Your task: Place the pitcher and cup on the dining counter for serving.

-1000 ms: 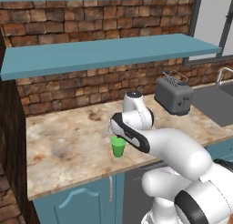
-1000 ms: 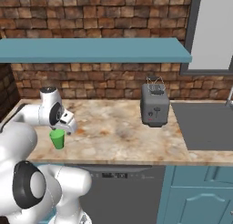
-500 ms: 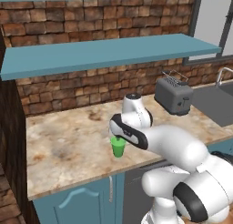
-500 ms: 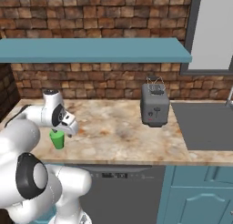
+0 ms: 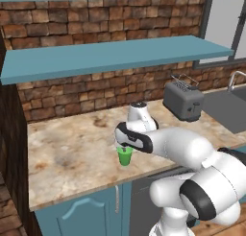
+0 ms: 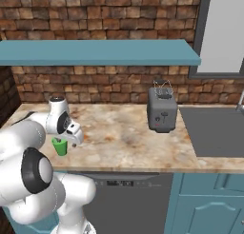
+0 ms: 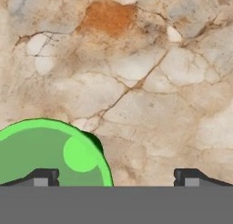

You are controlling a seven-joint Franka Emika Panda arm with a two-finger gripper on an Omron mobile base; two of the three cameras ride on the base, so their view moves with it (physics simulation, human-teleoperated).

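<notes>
Green cup (image 5: 125, 156) unmarked, upright on marbled wall counter (image 5: 72, 148); gripper (image 7: 116, 177) directly above, jaws fully spread, holding nothing; steel toaster (image 6: 162, 109) unlabelled

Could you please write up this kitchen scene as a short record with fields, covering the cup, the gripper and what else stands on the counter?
cup: small bright green tapered tumbler, upright on the counter near its front edge
gripper: open, directly above the tumbler, looking down into it; one fingertip inside the rim, the other over bare stone
contact: none visible
support: beige-brown marbled wall counter below a brick wall
other item: grey metal toaster, farther along the counter towards the sink
overhead: long teal shelf
</notes>
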